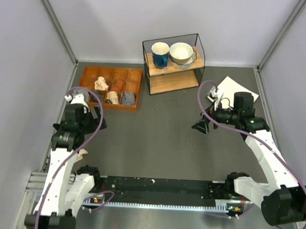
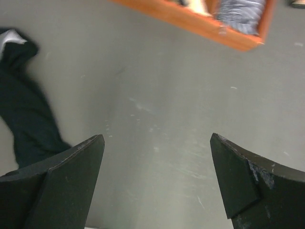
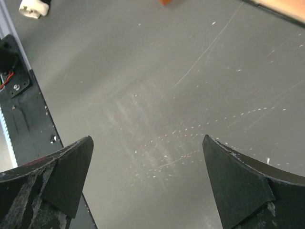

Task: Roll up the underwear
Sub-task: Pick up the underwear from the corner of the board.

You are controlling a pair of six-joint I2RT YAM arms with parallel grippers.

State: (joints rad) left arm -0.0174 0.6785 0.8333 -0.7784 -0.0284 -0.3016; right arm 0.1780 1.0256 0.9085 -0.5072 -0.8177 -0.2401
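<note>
The left jaws stand wide apart above the table (image 2: 171, 95), gripping nothing. The right jaws are likewise spread and empty. The underwear (image 2: 24, 114) lies on the table just left of the left jaws: black soft fabric, bunched and creased, unrolled, with a pale waistband edge at its far end. Beyond it, the tray (image 2: 200, 24) holds small rolled garments (image 2: 240, 9).
</note>
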